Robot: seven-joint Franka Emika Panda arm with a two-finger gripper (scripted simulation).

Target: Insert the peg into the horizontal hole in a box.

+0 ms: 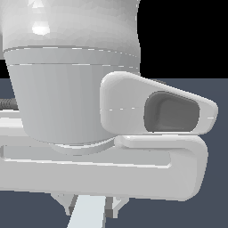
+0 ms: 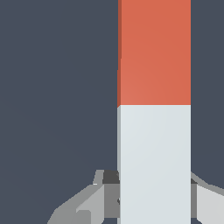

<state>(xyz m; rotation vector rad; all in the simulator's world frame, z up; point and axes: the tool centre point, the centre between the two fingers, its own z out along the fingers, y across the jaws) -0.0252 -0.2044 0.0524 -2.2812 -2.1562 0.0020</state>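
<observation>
The peg fills the wrist view, one half orange-red and the other pale grey-white. My gripper is shut on the white half, with a grey finger pressed to each side. In the exterior view only a pale strip of the peg shows under the hand, between the fingertips of the gripper. The box and its horizontal hole are out of view in both frames.
The arm's white wrist and hand body block most of the exterior view. A dark blue-grey floor lies behind the peg.
</observation>
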